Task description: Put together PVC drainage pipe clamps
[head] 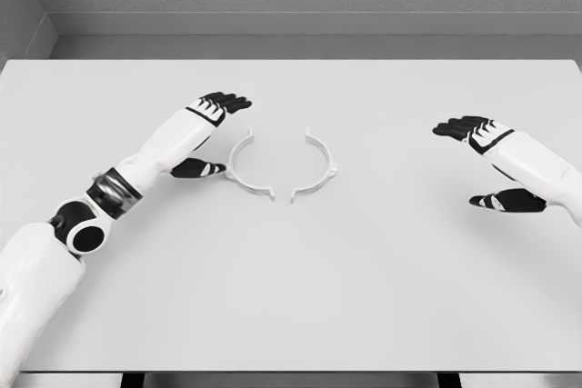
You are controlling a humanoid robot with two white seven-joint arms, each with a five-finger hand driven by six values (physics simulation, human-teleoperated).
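At the left of the plain white rectangular desk (pixel 291 297), the white left arm enters from the lower-left corner, black elbow joint and grey wrist band visible. The left hand (pixel 207 134) (black fingers, white back) has its fingers spread and relaxed, holding nothing; the four fingers extend up-right, the thumb points right lower down, its tip just beside the first clamp piece. Whether thumb and piece touch cannot be told.

Centre of desk: two thin white semicircular PVC clamp halves lie flat, open sides facing each other. The left clamp half (pixel 242 168) curves like a "C"; the right clamp half (pixel 320 168) mirrors it. A gap separates their ends at top and bottom, so they are not joined. Each shows small outward tabs at its ends.

Right side: the right hand (pixel 486 161) sits well apart from the clamp halves, fingers spread toward the left, thumb below, holding nothing. Its white forearm exits at the right edge.
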